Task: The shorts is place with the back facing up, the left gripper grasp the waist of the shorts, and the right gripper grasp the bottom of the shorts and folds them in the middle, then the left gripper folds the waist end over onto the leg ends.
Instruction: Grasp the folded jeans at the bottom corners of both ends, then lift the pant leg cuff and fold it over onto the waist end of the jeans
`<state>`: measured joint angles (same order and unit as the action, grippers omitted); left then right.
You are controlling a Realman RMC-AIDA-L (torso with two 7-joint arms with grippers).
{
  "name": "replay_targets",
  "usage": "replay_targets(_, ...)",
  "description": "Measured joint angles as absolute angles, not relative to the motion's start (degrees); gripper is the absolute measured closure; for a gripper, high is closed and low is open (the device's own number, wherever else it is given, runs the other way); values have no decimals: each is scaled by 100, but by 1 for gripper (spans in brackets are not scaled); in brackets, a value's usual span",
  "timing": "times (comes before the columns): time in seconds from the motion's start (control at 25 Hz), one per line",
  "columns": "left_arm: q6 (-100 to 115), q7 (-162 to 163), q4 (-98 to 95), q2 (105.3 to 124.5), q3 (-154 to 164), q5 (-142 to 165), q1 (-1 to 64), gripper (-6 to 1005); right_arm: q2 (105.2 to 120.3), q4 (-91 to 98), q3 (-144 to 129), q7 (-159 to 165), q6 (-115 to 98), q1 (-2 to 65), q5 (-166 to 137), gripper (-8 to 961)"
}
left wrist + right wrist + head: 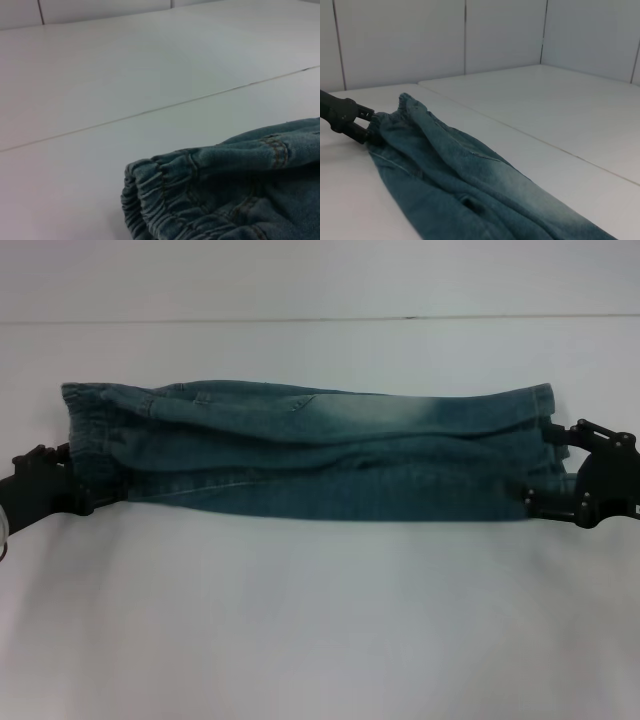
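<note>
Denim shorts (310, 450), soft and limp, folded lengthwise on the white table (320, 620), lying between left end effector (82, 495) open at the elastic waist and right end effector (540, 502) open at the leg hems, the firmest holds.

I see the faded blue denim shorts (310, 450) folded lengthwise into a long band, stretched left to right, elastic gathered waist at the left.

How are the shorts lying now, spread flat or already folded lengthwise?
Folded lengthwise: the shorts form one narrow band on the table, waist at the left gripper, leg ends at the right gripper. The waist-to-leg fold isn't done.
</note>
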<state>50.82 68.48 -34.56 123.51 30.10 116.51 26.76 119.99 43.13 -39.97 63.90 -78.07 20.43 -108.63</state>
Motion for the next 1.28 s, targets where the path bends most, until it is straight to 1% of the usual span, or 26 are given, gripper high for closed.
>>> replay_targets(0.28, 5109, 6823, -3454, 12350, 3069, 11638, 2679, 145, 11998, 4230, -3999, 6384, -7799, 2093, -10824, 6)
replay_targets(0.52, 5640, 6803, -3502, 12366, 3081, 11637, 2651, 165, 11999, 4132, -3974, 6248, -7825, 2078, -10703, 6)
replay_targets(0.72, 5982, 6850, -3612, 12347, 3052, 11619, 2621, 350, 11985, 3930, -4109, 6061, -7908, 2093, -10645, 7)
replay_targets(0.96, 6016, 6871, -3732, 12367, 3060, 11616, 2573, 594, 11978, 3819, -4920, 6002, -8013, 2129, -10731, 6)
replay_targets(1.16, 6233, 6919, -3896, 12379, 3054, 11605, 2570, 820, 12001, 3560, -4943, 5808, -8009, 2177, -10469, 6)
replay_targets(1.28, 6496, 7016, -4087, 12386, 3062, 11601, 2572, 873, 12009, 3117, -4928, 5412, -7762, 2241, -9927, 7)
